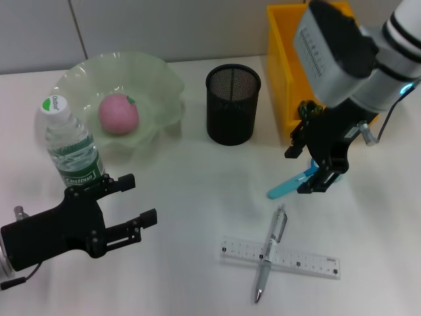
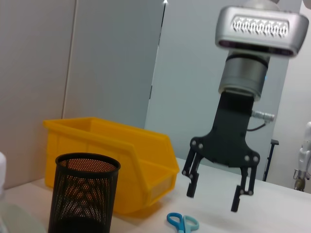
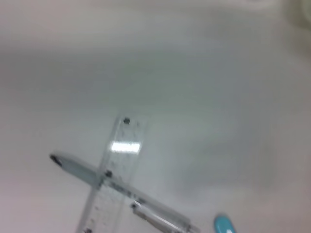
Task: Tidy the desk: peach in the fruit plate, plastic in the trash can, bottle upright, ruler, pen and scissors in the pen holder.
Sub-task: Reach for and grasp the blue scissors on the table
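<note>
Left gripper sits at the desk's near left corner, black fingers spread apart, holding nothing. Just behind it the bottle stands upright: clear plastic, white cap, green label. Behind that, toward the far left edge, the fruit plate, pale green with a wavy rim, carries the pink peach. The pen holder, a black mesh cup, stands mid-desk near the far edge. The clear ruler lies flat near the front edge, the silver pen crossing over it at an angle. The scissors, blue-handled, lie on the desk under the right gripper, whose fingers hang parted above them, gripping nothing. The yellow trash can occupies the far right corner.
</note>
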`<action>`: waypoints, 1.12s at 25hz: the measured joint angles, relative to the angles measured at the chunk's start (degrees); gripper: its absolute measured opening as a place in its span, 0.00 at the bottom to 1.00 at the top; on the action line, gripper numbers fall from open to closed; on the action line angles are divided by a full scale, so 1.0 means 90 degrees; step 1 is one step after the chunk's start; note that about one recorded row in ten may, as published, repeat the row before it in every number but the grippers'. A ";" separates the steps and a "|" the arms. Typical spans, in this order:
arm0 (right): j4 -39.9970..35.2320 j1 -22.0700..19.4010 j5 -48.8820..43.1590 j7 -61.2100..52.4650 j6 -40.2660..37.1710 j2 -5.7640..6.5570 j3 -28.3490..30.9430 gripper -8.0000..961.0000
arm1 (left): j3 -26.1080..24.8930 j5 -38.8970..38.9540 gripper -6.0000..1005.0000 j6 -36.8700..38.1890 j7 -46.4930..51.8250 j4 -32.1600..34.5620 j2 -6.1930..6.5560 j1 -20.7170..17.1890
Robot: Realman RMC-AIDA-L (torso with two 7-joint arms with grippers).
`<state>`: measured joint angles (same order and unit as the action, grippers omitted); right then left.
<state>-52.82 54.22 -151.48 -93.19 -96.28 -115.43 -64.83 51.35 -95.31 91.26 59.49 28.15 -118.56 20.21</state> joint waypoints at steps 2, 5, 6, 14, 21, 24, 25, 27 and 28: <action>0.0017 0.0004 -0.0298 0.0123 0.0132 -0.0132 -0.0005 0.73 | 0.0029 0.0004 0.78 -0.0020 -0.0049 -0.0017 -0.0004 -0.0014; 0.0094 0.0004 -0.0634 0.0240 0.0347 -0.0265 -0.0098 0.72 | 0.0078 0.0005 0.78 -0.0071 -0.0169 -0.0051 -0.0008 -0.0027; 0.0123 -0.0002 -0.0716 0.0255 0.0437 -0.0296 -0.0170 0.72 | 0.0081 0.0005 0.78 -0.0099 -0.0192 -0.0058 -0.0009 -0.0029; 0.0274 -0.0009 -0.0902 0.0302 0.0798 -0.0320 -0.0517 0.72 | 0.0048 0.0005 0.78 -0.0142 -0.0238 -0.0218 -0.0019 -0.0006; 0.0514 0.0031 -0.0962 0.0347 0.1142 -0.0319 -0.0764 0.72 | 0.0037 0.0037 0.78 -0.0142 -0.0253 -0.0234 -0.0020 -0.0036; 0.0670 0.0087 -0.0974 0.0398 0.1315 -0.0330 -0.0797 0.69 | 0.0037 0.0044 0.78 -0.0140 -0.0253 -0.0237 -0.0020 -0.0051; 0.0724 0.0104 -0.0980 0.0408 0.1368 -0.0336 -0.0798 0.66 | 0.0036 0.0046 0.78 -0.0134 -0.0253 -0.0238 -0.0020 -0.0054; 0.0845 0.0148 -0.0995 0.0423 0.1464 -0.0353 -0.0800 0.61 | 0.0036 0.0054 0.78 -0.0112 -0.0253 -0.0241 -0.0020 -0.0056; 0.0904 0.0169 -0.1000 0.0443 0.1517 -0.0359 -0.0800 0.59 | 0.0036 0.0057 0.78 -0.0105 -0.0253 -0.0244 -0.0020 -0.0056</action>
<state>-44.69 55.74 -160.48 -89.20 -82.63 -118.65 -72.03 51.67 -94.80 90.31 57.21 25.96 -118.74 19.71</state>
